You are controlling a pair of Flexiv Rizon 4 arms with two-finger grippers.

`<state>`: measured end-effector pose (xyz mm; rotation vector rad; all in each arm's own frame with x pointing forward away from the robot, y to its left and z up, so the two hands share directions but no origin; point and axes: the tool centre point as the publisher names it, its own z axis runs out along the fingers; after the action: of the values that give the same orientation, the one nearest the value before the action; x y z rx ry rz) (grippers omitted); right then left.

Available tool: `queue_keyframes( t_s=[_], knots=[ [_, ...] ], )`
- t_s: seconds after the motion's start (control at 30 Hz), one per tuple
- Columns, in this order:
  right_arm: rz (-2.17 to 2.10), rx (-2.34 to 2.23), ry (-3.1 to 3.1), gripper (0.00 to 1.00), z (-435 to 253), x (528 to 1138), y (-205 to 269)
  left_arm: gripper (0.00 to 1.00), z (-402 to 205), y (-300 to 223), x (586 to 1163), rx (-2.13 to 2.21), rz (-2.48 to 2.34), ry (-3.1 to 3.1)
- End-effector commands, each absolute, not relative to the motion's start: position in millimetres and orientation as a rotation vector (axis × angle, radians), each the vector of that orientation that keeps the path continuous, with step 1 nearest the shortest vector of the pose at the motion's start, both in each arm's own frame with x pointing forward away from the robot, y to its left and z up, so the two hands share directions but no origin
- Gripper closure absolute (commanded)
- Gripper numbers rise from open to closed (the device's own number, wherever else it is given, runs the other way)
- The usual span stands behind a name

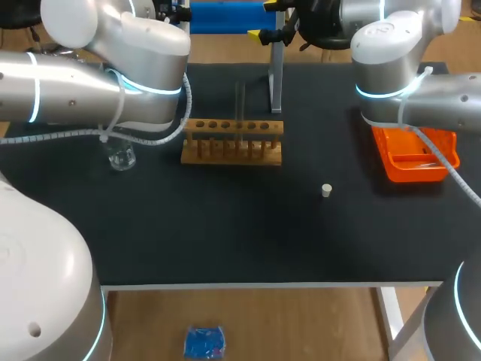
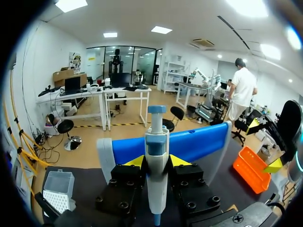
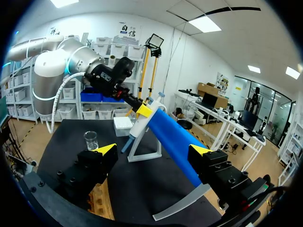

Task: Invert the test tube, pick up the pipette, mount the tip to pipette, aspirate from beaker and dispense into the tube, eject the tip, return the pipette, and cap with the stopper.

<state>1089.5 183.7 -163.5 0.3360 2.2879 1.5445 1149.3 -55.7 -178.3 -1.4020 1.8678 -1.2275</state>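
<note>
My left gripper (image 2: 157, 161) is shut on the white-and-blue pipette (image 2: 156, 137), held upright with a yellow tip on each side of its body. In the right wrist view the left gripper (image 3: 142, 109) holds the pipette (image 3: 134, 130) at the top of the blue stand bar (image 3: 170, 139). My right gripper (image 3: 152, 150) is open and empty above the table. A test tube (image 1: 240, 113) stands in the wooden rack (image 1: 233, 143). The glass beaker (image 1: 120, 156) stands left of the rack, and the white stopper (image 1: 326, 190) lies to its right. A tip box (image 2: 59, 189) sits beside the stand.
An orange tray (image 1: 413, 154) sits at the table's right side, under my right arm. The pipette stand's post (image 1: 276, 83) rises behind the rack. Bare black tabletop (image 1: 225, 226) runs along the front.
</note>
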Motion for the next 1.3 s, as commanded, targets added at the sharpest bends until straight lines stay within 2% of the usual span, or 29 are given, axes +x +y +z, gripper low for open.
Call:
queue_keyframes(
  t_s=[0.03,1.3],
  knots=[
    [1.543,0.335,2.292,0.00,-163.0,1089.9,183.6,1.00,-177.7,-57.5,1154.2,-1.414,-1.207,1.877],
    [1.543,0.335,2.292,0.00,-163.0,1089.9,183.6,1.00,-194.7,-57.0,1169.4,-1.465,-1.155,1.883]
  ],
)
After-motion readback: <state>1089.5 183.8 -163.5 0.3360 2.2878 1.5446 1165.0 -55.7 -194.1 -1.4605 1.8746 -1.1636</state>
